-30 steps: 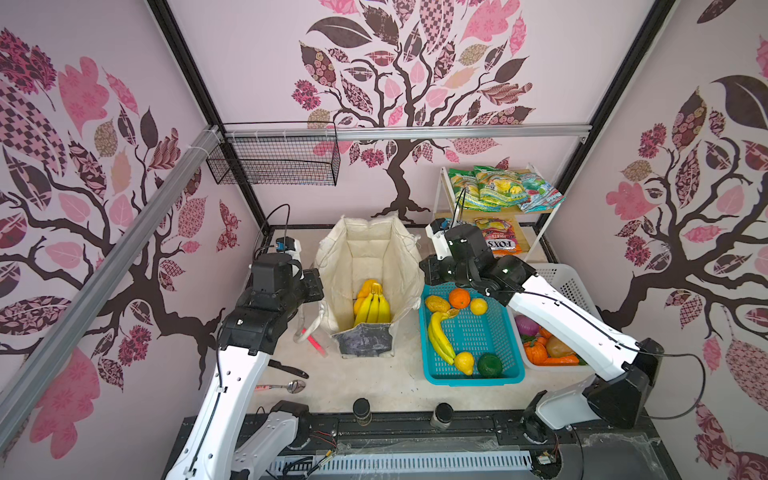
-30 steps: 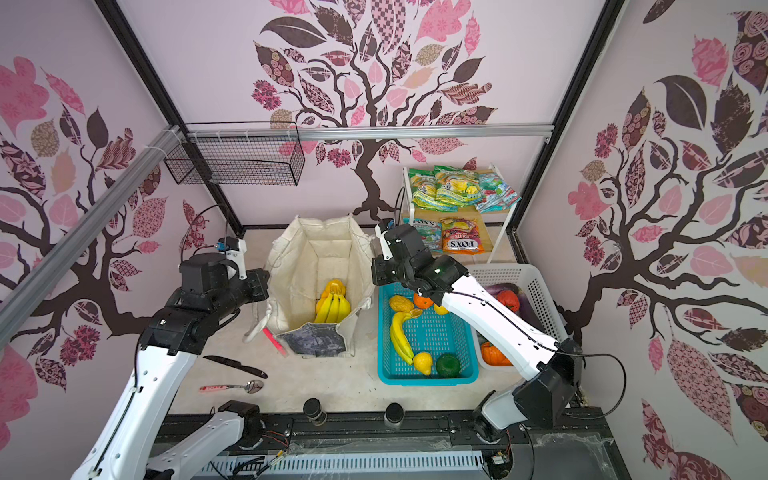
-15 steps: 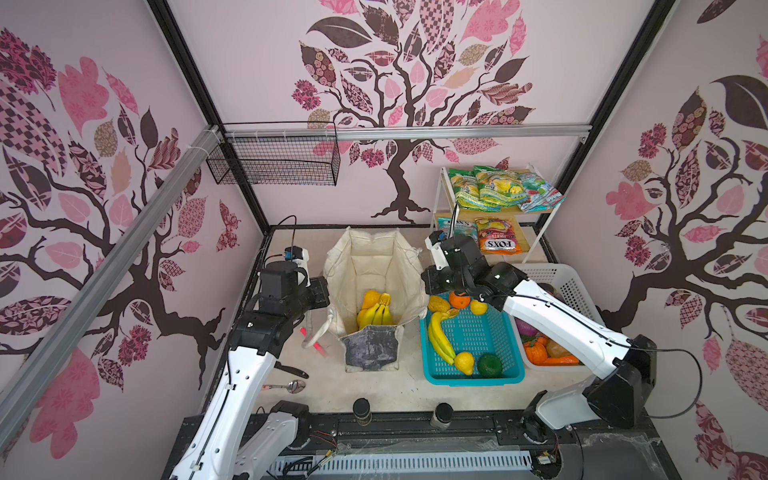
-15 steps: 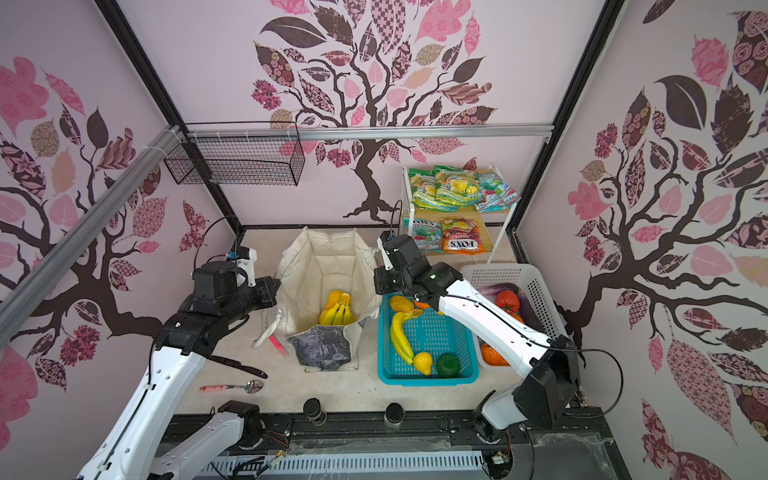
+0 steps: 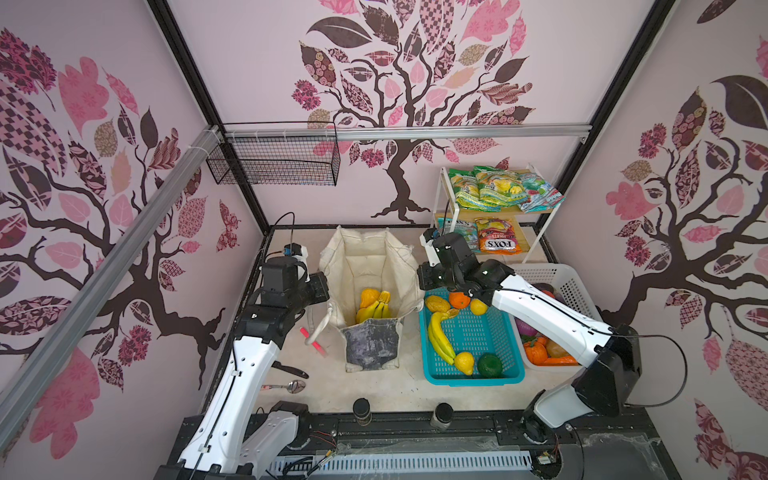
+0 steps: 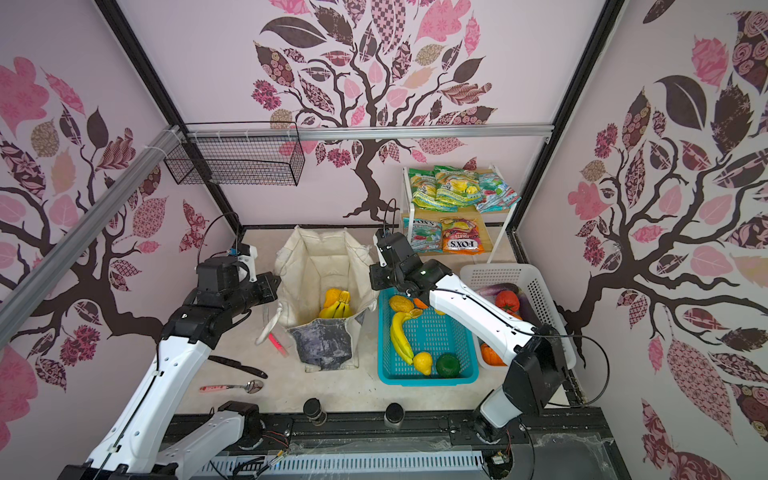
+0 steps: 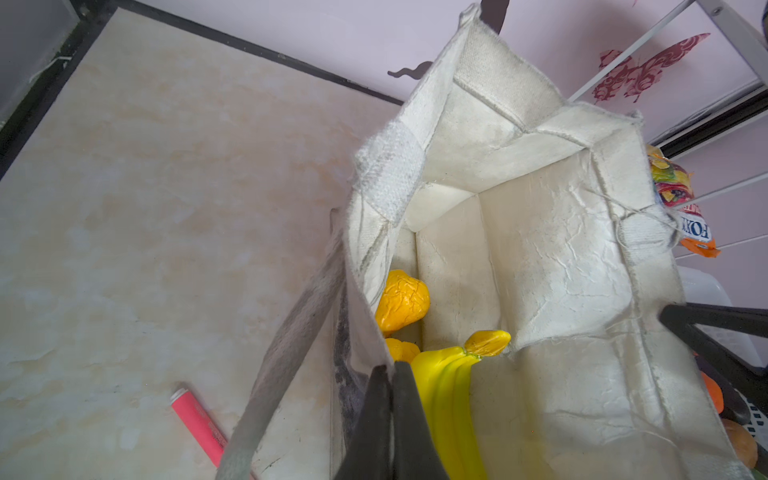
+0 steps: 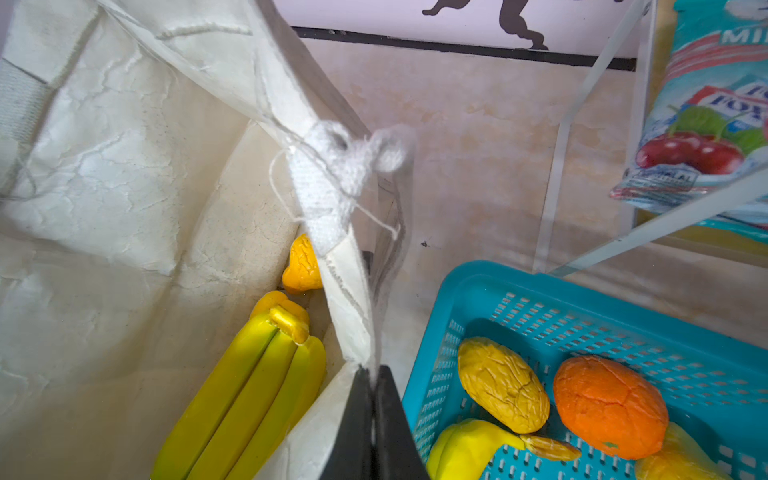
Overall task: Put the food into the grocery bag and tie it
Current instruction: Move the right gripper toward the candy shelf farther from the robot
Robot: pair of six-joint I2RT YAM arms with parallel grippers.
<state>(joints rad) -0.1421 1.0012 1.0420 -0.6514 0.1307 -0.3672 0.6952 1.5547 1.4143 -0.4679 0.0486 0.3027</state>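
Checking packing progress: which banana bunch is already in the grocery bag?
The bunch inside the cream grocery bag, next to a wrinkled yellow fruit; the other bunch lies in the teal basket beside the bag.

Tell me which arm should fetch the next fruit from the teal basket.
Right: the right gripper pinches the bag rim beside the basket; the left gripper holds the opposite rim, across the bag.

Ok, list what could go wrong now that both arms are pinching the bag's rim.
1. The right fingers hold only a thin edge of the bag; it may slip out.
2. Pulling the rim could tip the bag, spilling the bananas.
3. The blue basket still holds fruit; tying now would leave it out.
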